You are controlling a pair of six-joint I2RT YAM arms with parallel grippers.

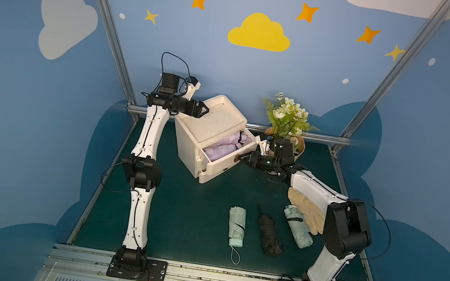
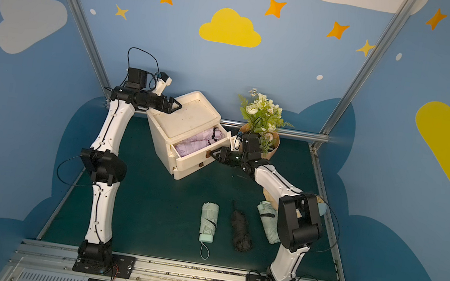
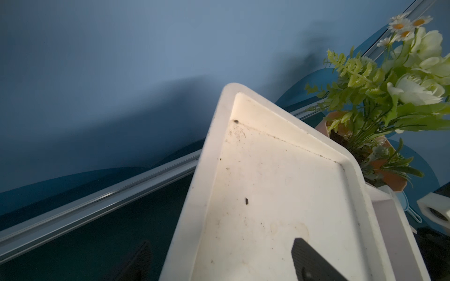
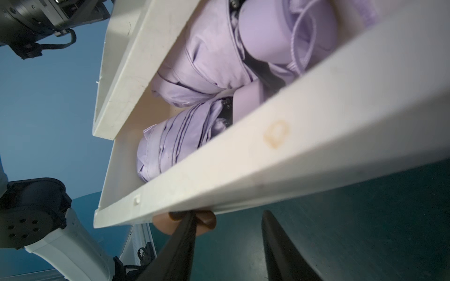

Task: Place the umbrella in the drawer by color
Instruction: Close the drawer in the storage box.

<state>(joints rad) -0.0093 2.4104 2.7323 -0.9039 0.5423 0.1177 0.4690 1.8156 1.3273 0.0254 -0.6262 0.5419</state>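
Three umbrellas wait nearest on the desk (image 1: 176,215): mint umbrella (image 1: 236,224), black umbrella (image 1: 270,235), second mint umbrella (image 1: 297,227) beside the gloves (image 1: 307,208). Mid-field, the right pincer (image 1: 242,159) stands released, one finger (image 4: 185,233) against the brown handle (image 4: 207,220) of the open top drawer (image 1: 226,164), where two lilac umbrellas (image 1: 222,147) lie together, evidently grouped by colour. Farthest, the left pincer (image 1: 205,110) spreads wide astride the cabinet (image 1: 187,144) rim, gripping nothing, probably bracing it.
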